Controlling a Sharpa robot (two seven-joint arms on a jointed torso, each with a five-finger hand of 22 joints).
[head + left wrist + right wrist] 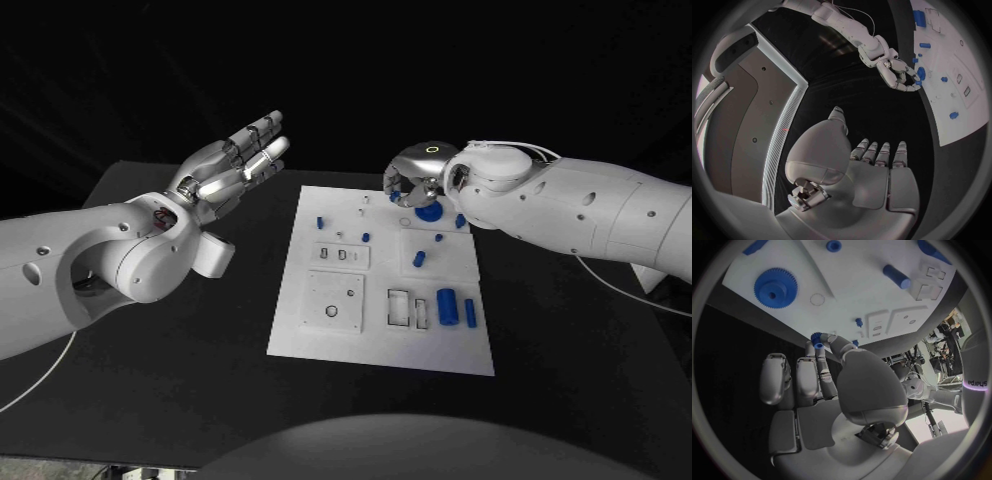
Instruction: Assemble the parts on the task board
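Note:
The white task board lies mid-table with small blue parts on it. My right hand hovers over the board's far edge. Its thumb and a finger pinch a small blue gear. Just below that hand on the board sits a large blue gear, also plain in the right wrist view. My left hand is raised left of the board, beyond its far left corner, fingers stretched out and holding nothing. Two blue cylinders lie near the board's right edge.
Small blue pegs and rectangular recesses dot the board's middle and near half. A blue cylinder and a small peg lie on the near side of the right hand. Black table surrounds the board.

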